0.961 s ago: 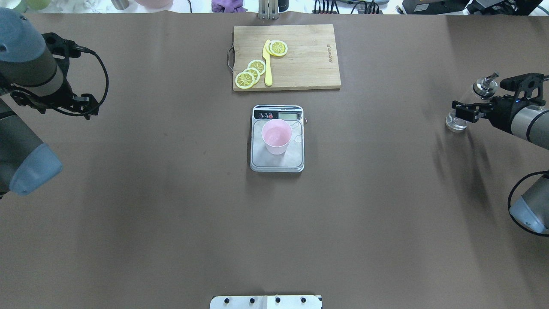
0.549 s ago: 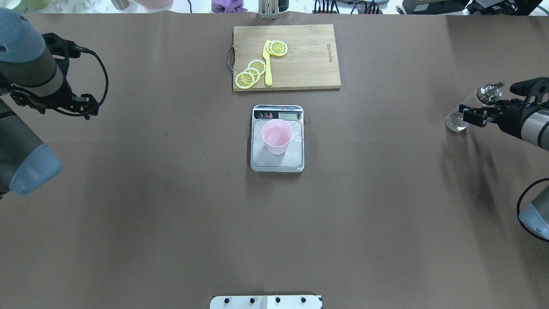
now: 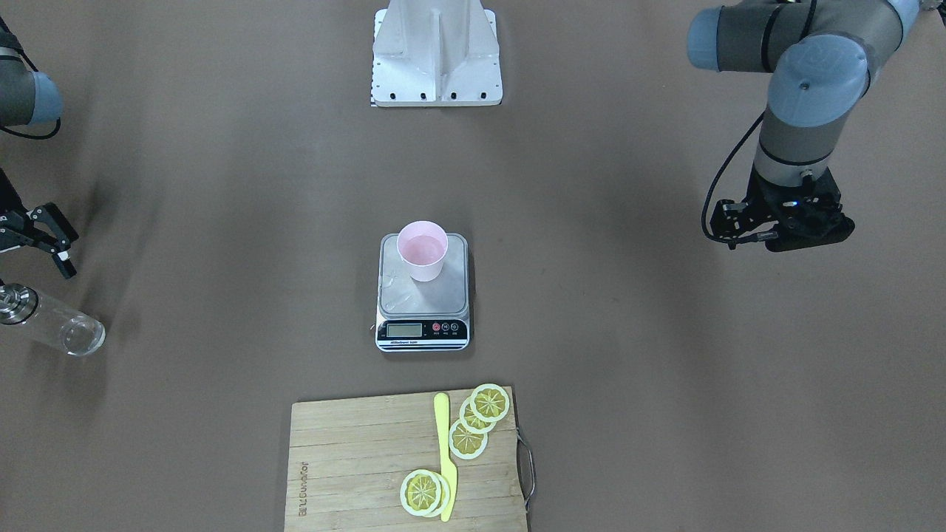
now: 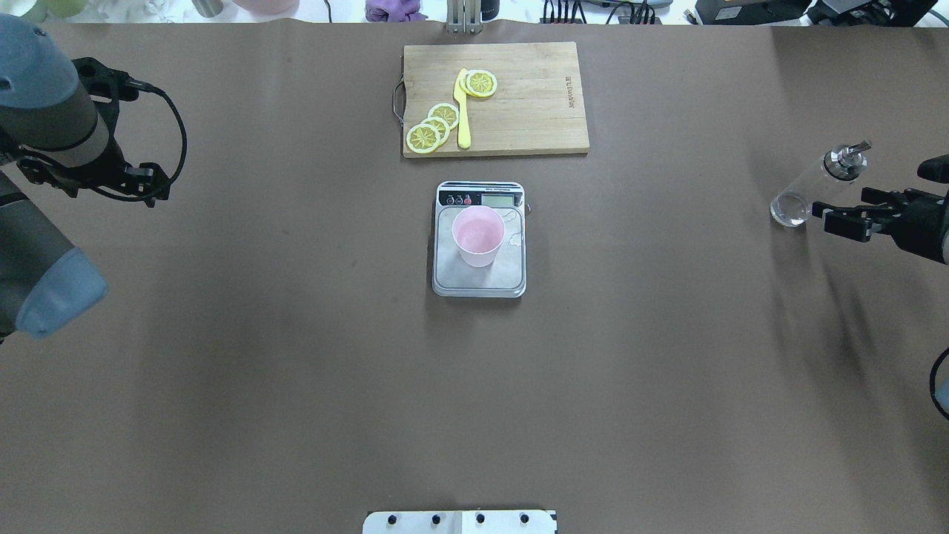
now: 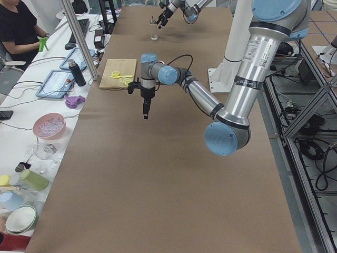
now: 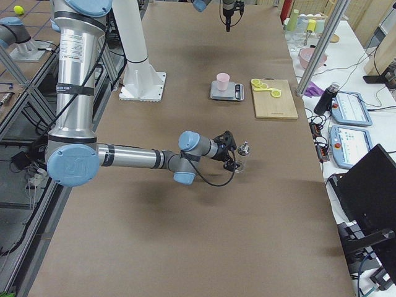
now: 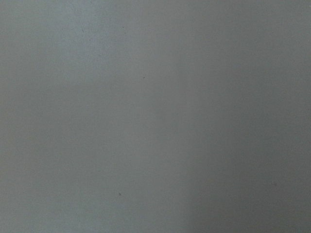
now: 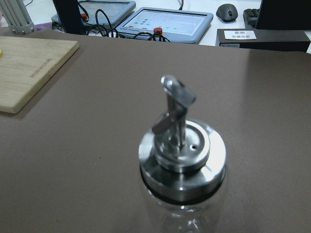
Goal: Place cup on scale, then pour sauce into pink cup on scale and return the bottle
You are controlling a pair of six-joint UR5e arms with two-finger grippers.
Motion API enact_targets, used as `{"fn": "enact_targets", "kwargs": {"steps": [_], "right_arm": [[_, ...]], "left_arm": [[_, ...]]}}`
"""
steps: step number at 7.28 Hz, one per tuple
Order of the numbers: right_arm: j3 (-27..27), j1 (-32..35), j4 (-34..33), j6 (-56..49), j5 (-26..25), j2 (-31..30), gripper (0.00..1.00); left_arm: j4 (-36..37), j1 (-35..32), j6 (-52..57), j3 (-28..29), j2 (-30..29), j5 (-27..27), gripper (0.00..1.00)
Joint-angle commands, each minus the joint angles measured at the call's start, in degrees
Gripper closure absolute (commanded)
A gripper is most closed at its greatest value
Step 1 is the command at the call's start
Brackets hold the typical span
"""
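bottle (image 4: pixel 809 187): clear glossy glass; pour-spout cap (image 8: pixel 182 158): polished metal, mirror-shiny. scale (image 4: pixel 482 280): brushed steel top, semi-gloss, with a black plastic front strip. cup (image 4: pixel 478 237): smooth pale pink plastic. cutting board (image 4: pixel 534 111): bare wood, visible grain. table cover (image 4: pixel 296 371): matt brown paper.

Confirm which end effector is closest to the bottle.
The right end effector, open just beside the upright bottle without touching it. The left end effector hangs over bare table at the opposite end.

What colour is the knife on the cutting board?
Yellow plastic knife, clearest in the overhead exterior view.
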Motion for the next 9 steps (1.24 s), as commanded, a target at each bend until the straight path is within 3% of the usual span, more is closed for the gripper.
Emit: {"fn": "enact_targets", "kwargs": {"steps": [1,4,5,6,8,9], "right_arm": [[6.1,11.9,-9.4,0.0,17.0,0.2,0.0],[6.7,27.4,-16.9,-0.8,34.2,3.8,0.0],[6.0,32.2,-24.9,-1.5,40.8,7.5,0.0],[5.7,34.5,-33.9,-3.6,43.8,11.1,0.0],[5.9,35.5,-52.4,-17.6,43.8,14.5,0.0],[6.0,35.9,-61.8,-32.6,39.6,14.5,0.0]], "left_arm": [[0.0,0.0,0.0,0.1,-0.1,0.0,0.01],[0.0,0.0,0.0,0.0,-0.1,-0.1,0.01],[0.0,0.0,0.0,-0.3,-0.1,-0.3,0.01],[-0.2,-0.2,0.2,-0.4,-0.1,-0.6,0.01],[-0.2,-4.4,4.4,-0.9,-0.1,-1.7,0.01],[0.2,-10.2,13.3,-0.4,0.2,-7.2,0.01]]}}
